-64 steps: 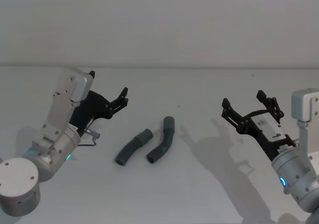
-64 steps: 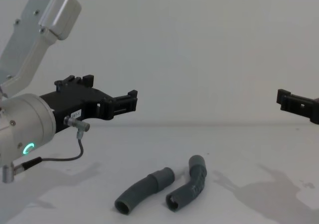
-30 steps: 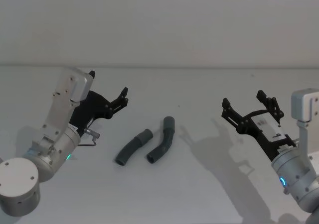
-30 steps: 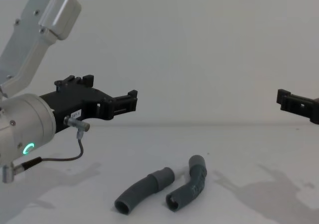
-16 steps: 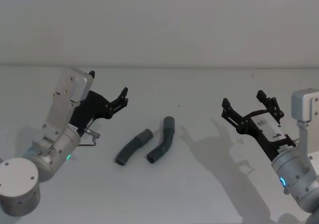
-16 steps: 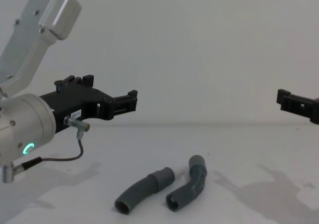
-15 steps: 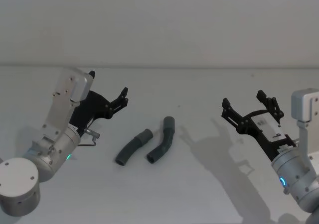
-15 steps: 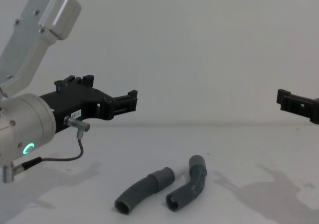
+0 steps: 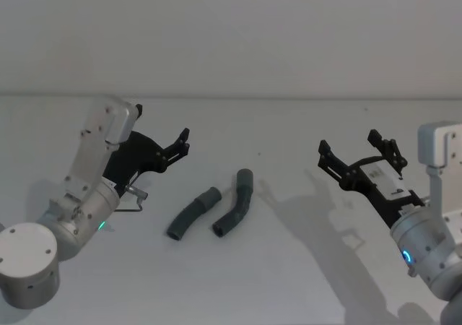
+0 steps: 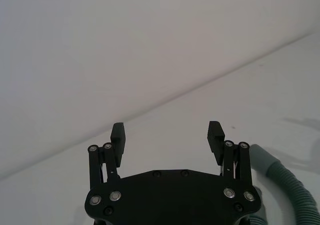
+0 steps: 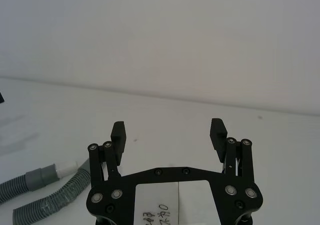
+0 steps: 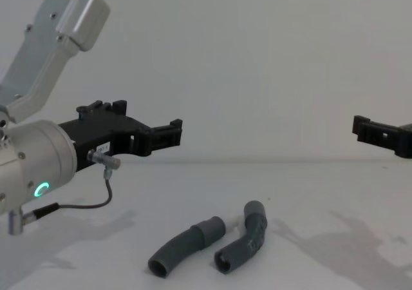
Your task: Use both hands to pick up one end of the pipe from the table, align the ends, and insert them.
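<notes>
Left pipe piece point(image 9: 193, 213) and right pipe piece point(image 9: 235, 211) lie side by side, not touching, mid-table point(image 9: 289, 282). Left gripper point(image 9: 185, 142), wide and empty, at their 11 o'clock; right gripper point(image 9: 354, 146), wide and empty, at 2 o'clock, well apart. White spigot point(image 11: 64, 169) is clear from the right wrist; chest view crops the right gripper.

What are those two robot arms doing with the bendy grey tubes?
Nothing is being held yet. The left pipe piece and the right pipe piece lie side by side on the white table, not joined. The left tool hangs open above the table to their left, and the right tool hangs open to their right. Neither touches a piece.
</notes>
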